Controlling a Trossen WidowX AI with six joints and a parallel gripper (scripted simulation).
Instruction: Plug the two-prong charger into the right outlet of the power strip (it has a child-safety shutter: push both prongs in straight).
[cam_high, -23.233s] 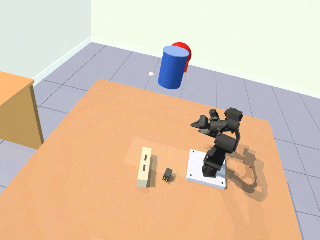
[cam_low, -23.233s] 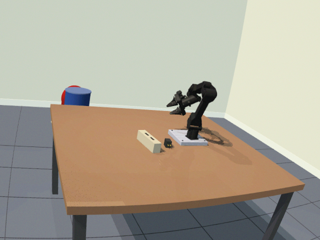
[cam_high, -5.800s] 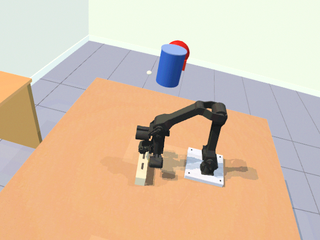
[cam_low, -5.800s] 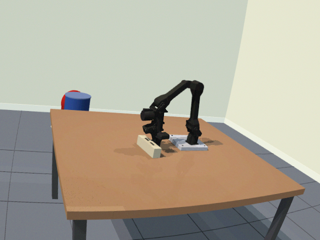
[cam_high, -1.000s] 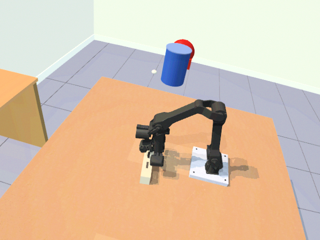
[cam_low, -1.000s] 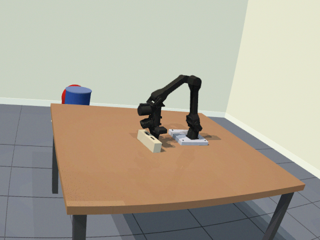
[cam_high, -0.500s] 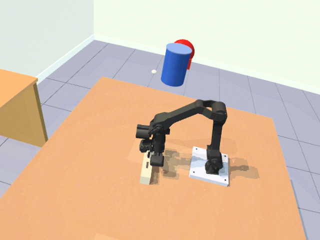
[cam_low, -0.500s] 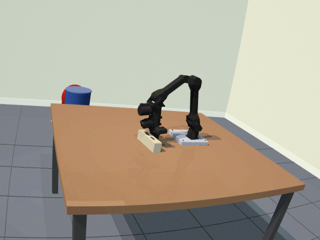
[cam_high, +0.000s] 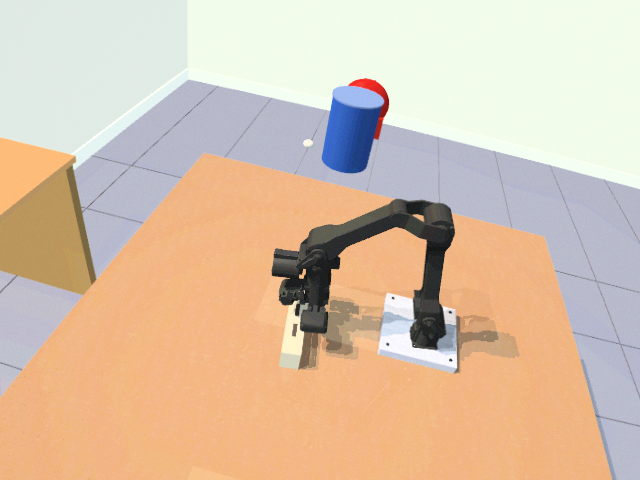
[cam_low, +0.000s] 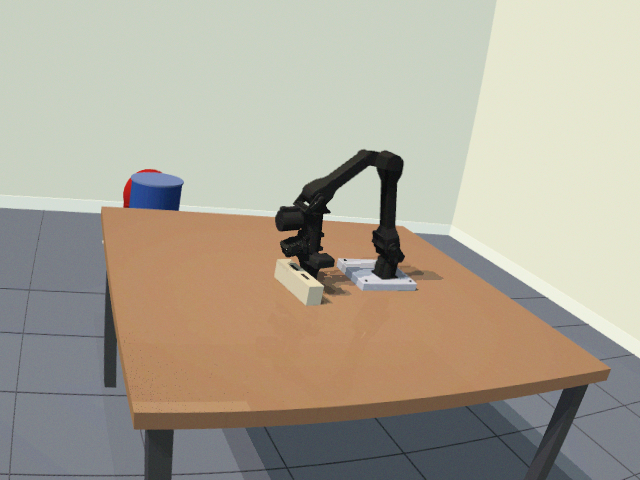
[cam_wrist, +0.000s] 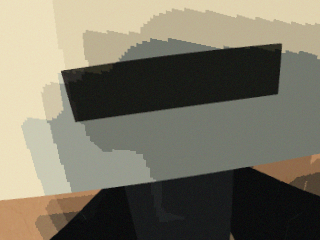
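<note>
The cream power strip (cam_high: 290, 356) (cam_low: 313, 295) (cam_wrist: 25, 150) lies on the table, with two dark outlet recesses in its top in the exterior view. One dark recess (cam_wrist: 175, 82) fills the middle of the wrist view; I cannot tell there which outlet it is. My gripper (cam_low: 311, 270) (cam_wrist: 172, 169) points down beside the strip, on the side toward the arm's base. It is shut on the charger, a dark grey block (cam_wrist: 182, 210) between the black fingers. The strip's edge hides the fingertips and the charger's far end in the wrist view. The prongs are not visible.
The arm's white base plate (cam_high: 398, 346) (cam_low: 382, 285) stands to the right of the strip in the top and exterior views. A blue cylinder (cam_high: 351, 131) (cam_low: 155, 195) and a red object (cam_high: 369, 85) (cam_low: 127, 193) are beyond the table's edge.
</note>
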